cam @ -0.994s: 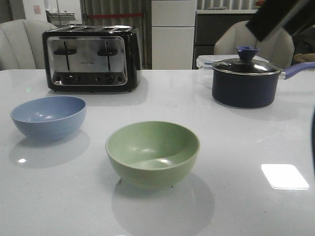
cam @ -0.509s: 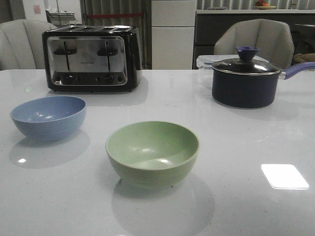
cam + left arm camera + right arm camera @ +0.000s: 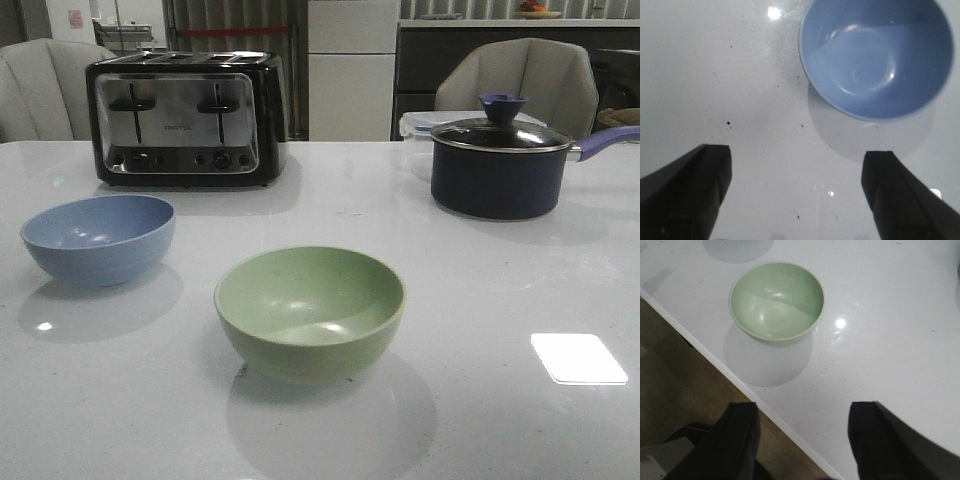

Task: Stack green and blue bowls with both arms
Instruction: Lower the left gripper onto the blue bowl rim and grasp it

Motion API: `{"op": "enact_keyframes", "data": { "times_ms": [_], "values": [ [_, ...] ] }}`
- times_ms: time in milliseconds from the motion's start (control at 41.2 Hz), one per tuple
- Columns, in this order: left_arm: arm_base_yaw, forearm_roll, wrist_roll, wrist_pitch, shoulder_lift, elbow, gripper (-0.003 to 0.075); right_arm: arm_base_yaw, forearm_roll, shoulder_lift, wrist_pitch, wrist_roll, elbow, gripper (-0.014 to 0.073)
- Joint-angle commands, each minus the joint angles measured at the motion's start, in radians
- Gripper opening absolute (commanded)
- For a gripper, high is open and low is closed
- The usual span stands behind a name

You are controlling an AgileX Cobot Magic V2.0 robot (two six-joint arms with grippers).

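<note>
The pale green bowl [image 3: 310,310] stands upright and empty on the white table, near the front middle. The dusty blue bowl [image 3: 98,238] stands upright and empty to its left, apart from it. Neither arm shows in the front view. In the left wrist view my left gripper [image 3: 797,192] is open and empty above bare table, with the blue bowl [image 3: 876,57] ahead of it. In the right wrist view my right gripper [image 3: 802,440] is open and empty over the table's front edge, with the green bowl [image 3: 776,301] ahead of it.
A black and silver toaster [image 3: 185,120] stands at the back left. A dark navy saucepan [image 3: 500,170] with a lid and a blue handle stands at the back right. The table's front edge [image 3: 765,410] and the brown floor [image 3: 670,385] show in the right wrist view.
One second ago a black arm crossed the top right corner of the front view. It has since left that view. The bowls have not moved.
</note>
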Motion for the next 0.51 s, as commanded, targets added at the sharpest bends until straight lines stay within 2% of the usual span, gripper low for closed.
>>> {"op": "enact_keyframes", "data": {
  "times_ms": [0, 339, 485],
  "values": [
    [0.005, -0.012, -0.011, -0.077, 0.074, -0.089, 0.0581, -0.001, 0.008, -0.005, -0.066, -0.012, -0.025, 0.0498],
    [0.005, -0.079, -0.013, -0.139, 0.352, -0.275, 0.0576, -0.001, 0.008, -0.005, -0.066, -0.012, -0.025, 0.0498],
    [0.005, -0.079, -0.013, -0.133, 0.414, -0.32, 0.0471, -0.001, 0.008, -0.005, -0.066, -0.012, -0.025, 0.0498]
  ]
}}
